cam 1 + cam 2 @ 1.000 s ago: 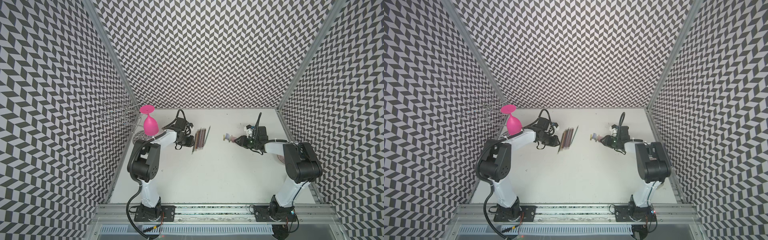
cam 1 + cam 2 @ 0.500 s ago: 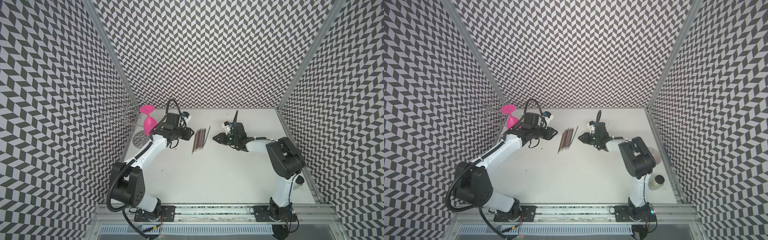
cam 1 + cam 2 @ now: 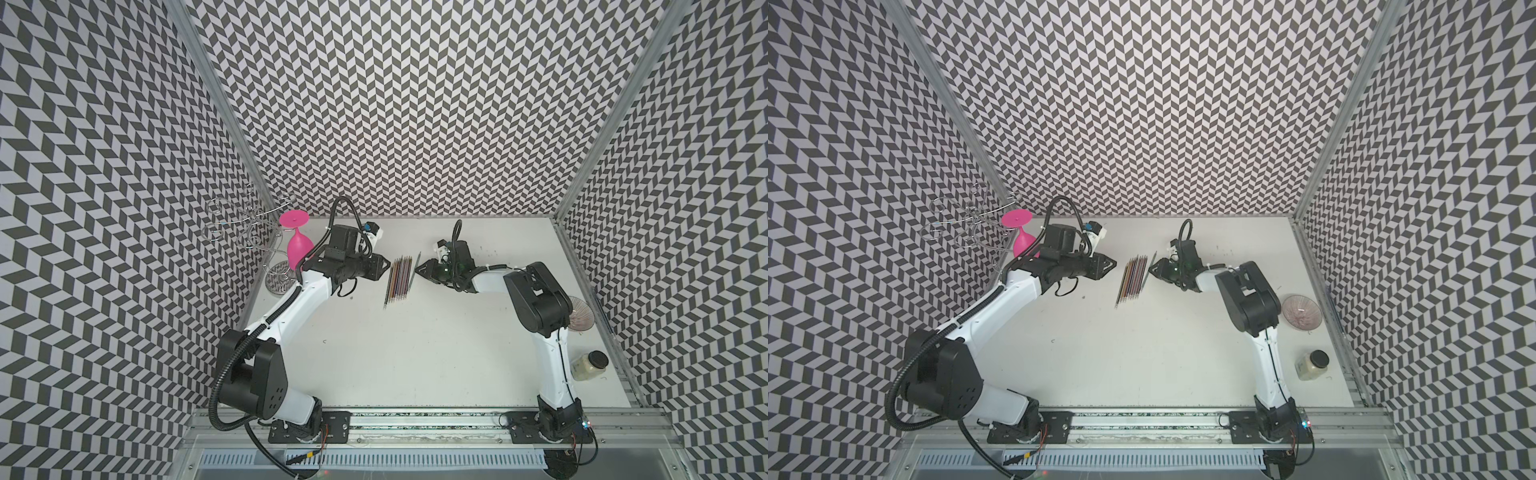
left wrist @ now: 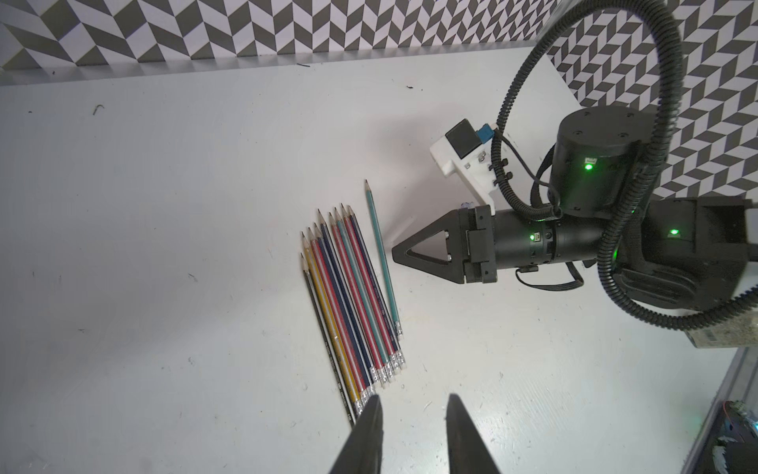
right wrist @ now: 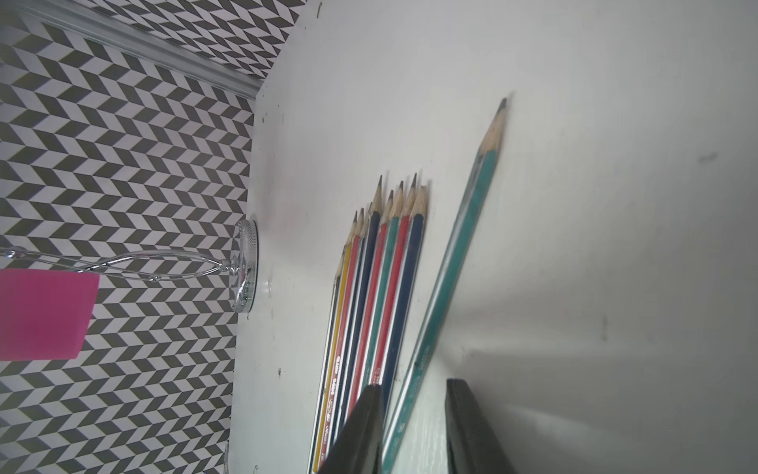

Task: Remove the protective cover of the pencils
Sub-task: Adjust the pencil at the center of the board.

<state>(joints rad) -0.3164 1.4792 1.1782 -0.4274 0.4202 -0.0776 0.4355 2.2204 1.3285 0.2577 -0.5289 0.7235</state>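
Note:
The pencils [image 3: 400, 278] [image 3: 1133, 278] lie side by side on the white table, bare, with one teal pencil [image 5: 451, 254] [image 4: 381, 254] a little apart on their right. The protective cover is out of view. My left gripper [image 3: 386, 268] [image 3: 1113, 264] [image 4: 412, 404] hovers just left of the row near the eraser ends, open with nothing between its fingers. My right gripper [image 3: 417, 269] [image 3: 1151, 269] [image 5: 414, 390] is low at the right side, open. The teal pencil runs under the gap between its fingers, close to one finger [image 5: 371, 410], unclamped.
A pink glass [image 3: 297, 245] hangs upside down on a wire rack [image 3: 249, 224] at the back left corner. At the right edge are a glass bowl [image 3: 579, 313] [image 3: 1302, 311] and a small black-lidded jar [image 3: 588, 365] [image 3: 1312, 365]. Patterned walls enclose three sides.
My right gripper has moved left up to the pencils, and the small colourful thing at its tip a second ago no longer shows. The left arm has raised its gripper, which stays beside the pencils.

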